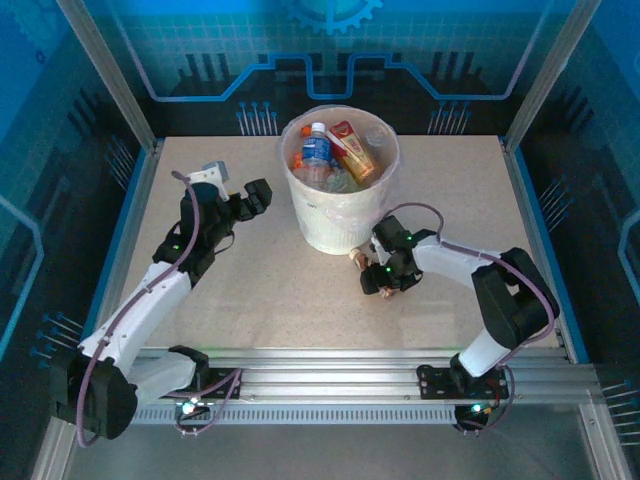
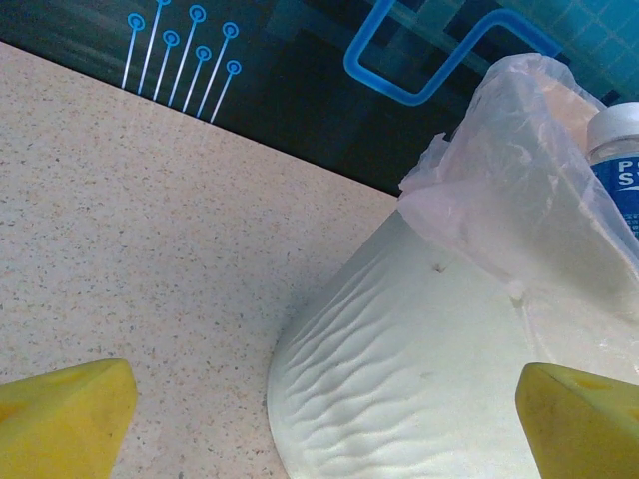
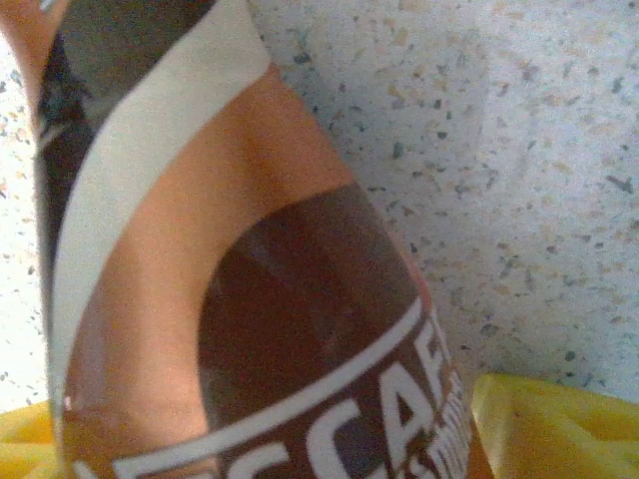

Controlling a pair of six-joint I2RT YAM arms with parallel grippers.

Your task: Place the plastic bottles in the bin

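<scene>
The left gripper (image 1: 255, 195) hovers over the table (image 1: 250, 300) just left of the bin (image 1: 330, 225), jaws released; its yellow fingertips (image 2: 65, 419) stand wide apart with nothing between them. The bin stands upright at the table's middle rear, its bag liner (image 2: 519, 170) folded over the rim. Inside it lie several bottles, among them a blue-labelled bottle (image 1: 317, 152) and a red-and-yellow bottle (image 1: 355, 150). The right gripper (image 1: 385, 280) is low over the table, just right of the bin's base, jaws grasping a brown-labelled bottle (image 3: 280, 329) that is outside the bin.
</scene>
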